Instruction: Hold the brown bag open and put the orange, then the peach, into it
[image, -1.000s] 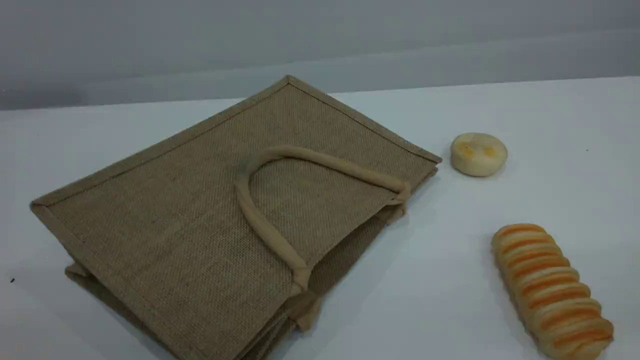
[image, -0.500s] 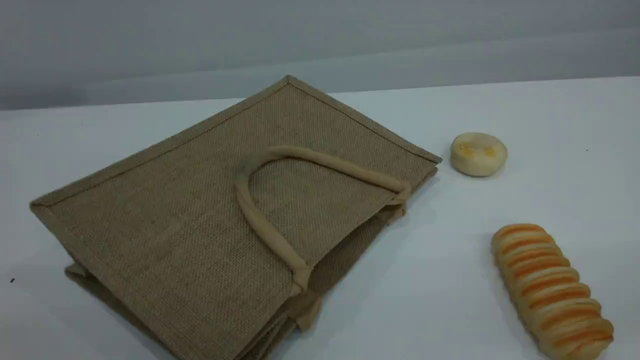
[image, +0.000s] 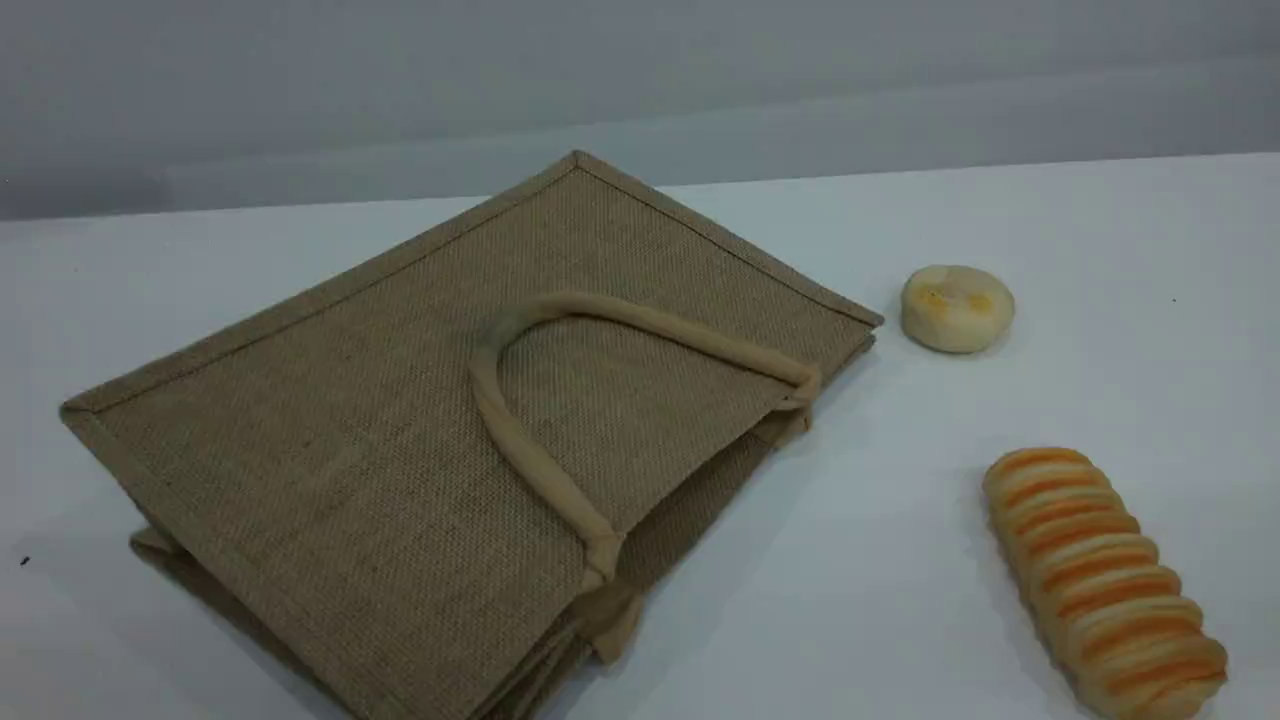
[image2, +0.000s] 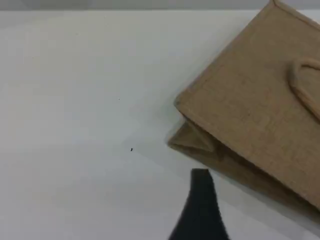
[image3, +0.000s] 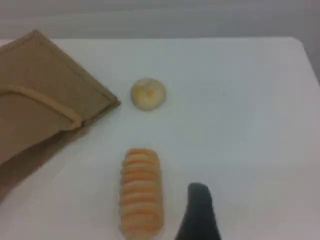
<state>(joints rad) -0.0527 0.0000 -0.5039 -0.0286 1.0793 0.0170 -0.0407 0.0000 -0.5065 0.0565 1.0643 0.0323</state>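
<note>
The brown bag (image: 380, 470) lies flat on its side on the white table, its mouth toward the front right and pressed nearly closed. One beige handle (image: 650, 325) rests folded back on its upper face. The orange and the peach are out of view in every frame. No arm shows in the scene view. In the left wrist view one dark fingertip (image2: 201, 182) shows just in front of the bag's left corner. In the right wrist view a dark fingertip (image3: 199, 197) hangs right of the bread roll (image3: 142, 192). Nothing is seen between either gripper's fingers.
A pale round flat pastry (image: 957, 308) sits just right of the bag's right corner. A long orange-striped bread roll (image: 1105, 580) lies at the front right. The table's right edge (image3: 307, 55) shows in the right wrist view. A grey wall stands behind the table.
</note>
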